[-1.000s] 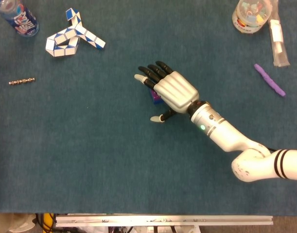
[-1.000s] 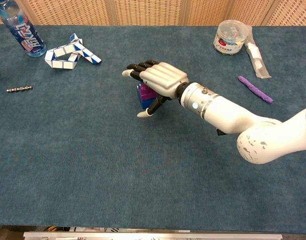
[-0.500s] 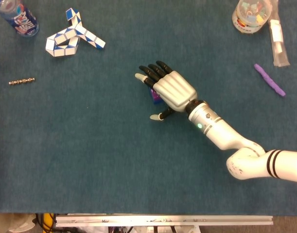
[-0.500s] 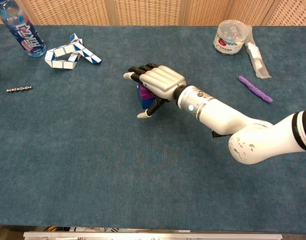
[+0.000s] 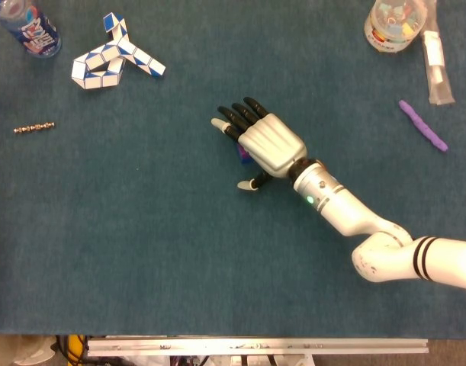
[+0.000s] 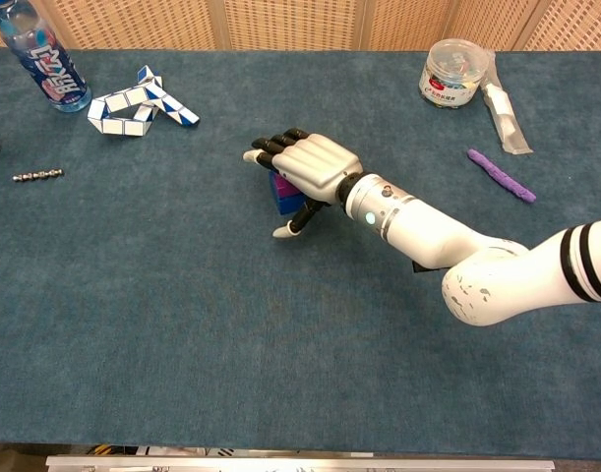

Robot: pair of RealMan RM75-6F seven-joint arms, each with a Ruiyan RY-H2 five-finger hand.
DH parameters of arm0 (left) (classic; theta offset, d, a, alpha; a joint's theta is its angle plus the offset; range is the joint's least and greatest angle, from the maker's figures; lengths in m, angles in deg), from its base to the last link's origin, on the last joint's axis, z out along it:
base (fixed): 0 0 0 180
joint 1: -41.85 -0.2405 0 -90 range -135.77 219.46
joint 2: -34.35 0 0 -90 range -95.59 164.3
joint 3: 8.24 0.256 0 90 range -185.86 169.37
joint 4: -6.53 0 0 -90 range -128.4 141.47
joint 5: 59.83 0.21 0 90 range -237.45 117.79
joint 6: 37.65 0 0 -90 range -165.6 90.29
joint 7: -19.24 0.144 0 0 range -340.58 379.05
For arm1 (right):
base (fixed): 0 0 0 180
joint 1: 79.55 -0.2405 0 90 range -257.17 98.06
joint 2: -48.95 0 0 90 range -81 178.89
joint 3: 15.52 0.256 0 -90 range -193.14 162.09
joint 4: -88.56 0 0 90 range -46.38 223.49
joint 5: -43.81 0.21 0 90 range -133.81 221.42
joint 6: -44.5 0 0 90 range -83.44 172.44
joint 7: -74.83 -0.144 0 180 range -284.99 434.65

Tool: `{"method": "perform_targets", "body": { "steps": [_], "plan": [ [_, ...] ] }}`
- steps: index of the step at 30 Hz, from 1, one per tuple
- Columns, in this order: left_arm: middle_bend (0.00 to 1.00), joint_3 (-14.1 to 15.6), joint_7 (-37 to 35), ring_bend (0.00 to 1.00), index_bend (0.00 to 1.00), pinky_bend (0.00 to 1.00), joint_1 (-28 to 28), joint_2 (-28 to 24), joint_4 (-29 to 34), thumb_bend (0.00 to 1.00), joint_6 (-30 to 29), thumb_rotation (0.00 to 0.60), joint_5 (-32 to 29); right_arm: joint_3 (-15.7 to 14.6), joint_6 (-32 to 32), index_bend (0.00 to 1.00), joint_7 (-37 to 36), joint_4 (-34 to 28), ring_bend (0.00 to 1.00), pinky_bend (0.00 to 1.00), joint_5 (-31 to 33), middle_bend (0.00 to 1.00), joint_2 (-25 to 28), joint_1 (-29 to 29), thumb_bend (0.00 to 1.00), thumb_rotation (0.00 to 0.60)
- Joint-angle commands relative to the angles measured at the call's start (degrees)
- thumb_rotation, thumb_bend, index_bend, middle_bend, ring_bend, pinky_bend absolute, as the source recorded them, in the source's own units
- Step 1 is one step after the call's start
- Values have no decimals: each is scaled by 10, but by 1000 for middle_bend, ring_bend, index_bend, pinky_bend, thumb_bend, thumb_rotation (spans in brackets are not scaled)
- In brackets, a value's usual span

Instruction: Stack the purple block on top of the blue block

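With the purple block [image 6: 283,180] already sitting on the blue block [image 6: 287,202] mid-tabletop [image 6: 182,315], the right hand [image 6: 310,167] covers the stack, fingers [image 6: 266,147] spread, grip unclear, so only withdrawal seems left.

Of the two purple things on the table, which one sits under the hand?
The purple block, stacked on the blue block beneath the right hand. The purple stick lies far off by the jar.

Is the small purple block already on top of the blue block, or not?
On top: in the chest view the purple block sits above the blue block, under the open right hand.
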Motion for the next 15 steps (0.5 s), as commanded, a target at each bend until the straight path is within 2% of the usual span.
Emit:
{"method": "perform_targets", "body": {
  "steps": [1,15],
  "plan": [
    [185,0,0,193,205,309,0,0,0,169,0,600,0,0,0,0,2,3,0,0,-2,0,-3,2,0,368],
    [185,-1,-1,193,205,309,0,-1,0,169,0,600,-1,4,-8,0,5,18,0,0,-17,0,-12,11,0,367]
  ]
}}
